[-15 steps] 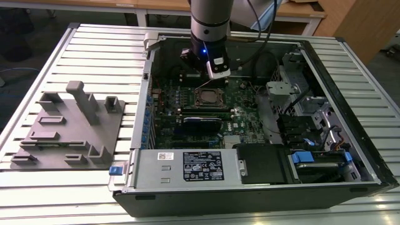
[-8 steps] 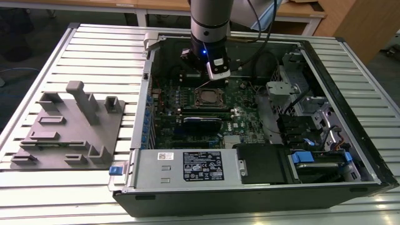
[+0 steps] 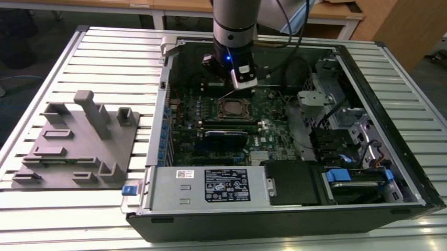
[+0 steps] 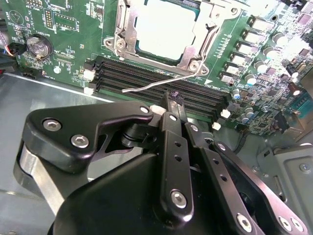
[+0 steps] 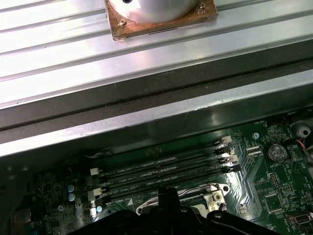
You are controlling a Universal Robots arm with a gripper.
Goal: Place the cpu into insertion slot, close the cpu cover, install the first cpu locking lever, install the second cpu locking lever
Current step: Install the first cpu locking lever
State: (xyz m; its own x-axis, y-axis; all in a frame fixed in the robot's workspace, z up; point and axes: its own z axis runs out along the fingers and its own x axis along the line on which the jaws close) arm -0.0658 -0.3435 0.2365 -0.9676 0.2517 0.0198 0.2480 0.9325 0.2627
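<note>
The cpu lies in the insertion slot on the green motherboard, its dull grey top showing through the window of the cpu cover, which lies flat over it. A thin wire locking lever stands loose, slanting up beside the socket above the memory slots; in the exterior view this lever points up toward the arm. My gripper hovers just short of that lever with its black fingers together and nothing between them. In the first wrist view the gripper sits over the memory slots by the socket corner.
The open computer case lies on a slatted metal table. Black memory slots run beside the socket. A power supply, drive bays and cables crowd the near and right sides. A grey fixture block stands at the exterior view's left.
</note>
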